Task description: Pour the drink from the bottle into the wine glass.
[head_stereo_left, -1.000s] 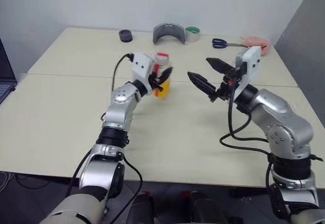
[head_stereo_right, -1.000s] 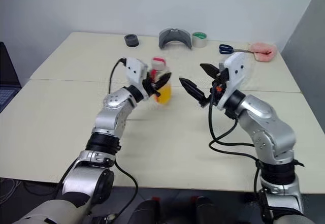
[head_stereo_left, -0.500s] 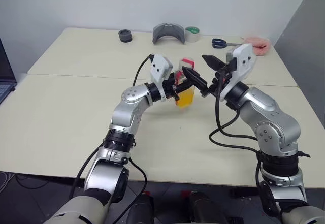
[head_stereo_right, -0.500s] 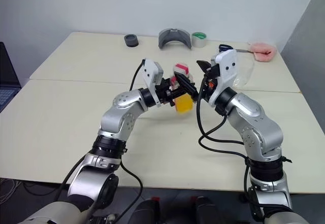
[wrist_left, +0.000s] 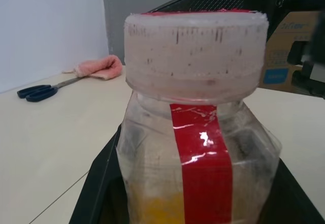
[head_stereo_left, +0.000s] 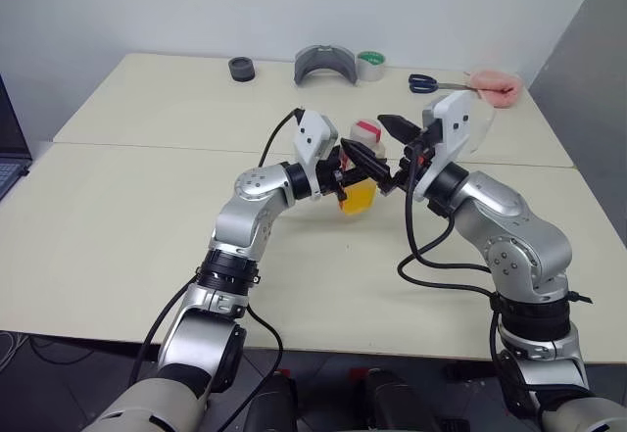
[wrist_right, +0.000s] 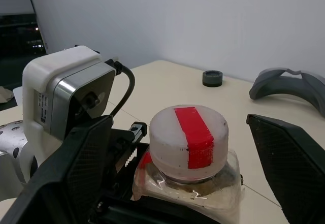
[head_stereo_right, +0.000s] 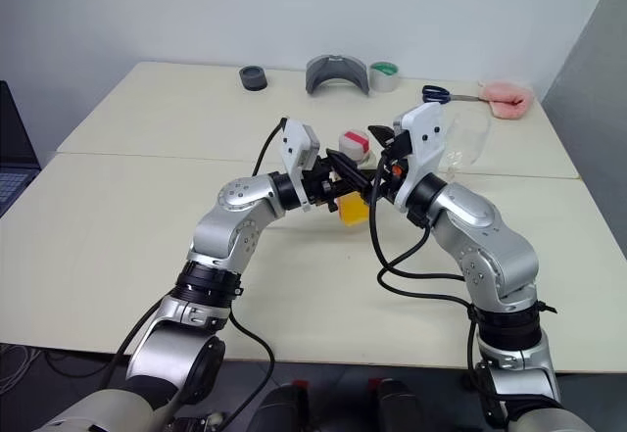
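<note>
I am seeing left gripper point(head_stereo_left: 345, 169) clamping bottle point(head_stereo_left: 359, 179) by body, holding it upright above table point(head_stereo_left: 137, 216), near centre. Drink point(head_stereo_left: 357, 197) is sitting low in bottle. Right gripper point(head_stereo_left: 377, 143) is hovering at white-and-red cap point(wrist_right: 188, 135), its 2 fingers point(wrist_right: 289, 158) standing wide on both sides, not touching. Wine glass point(head_stereo_right: 470, 140) is standing behind right arm.

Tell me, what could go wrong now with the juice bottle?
The cap is on, and the right tool straddles it with open fingers; a bad twist might tip the bottle in the left tool. The wine glass stands behind the right arm, so a swing could knock it.
</note>
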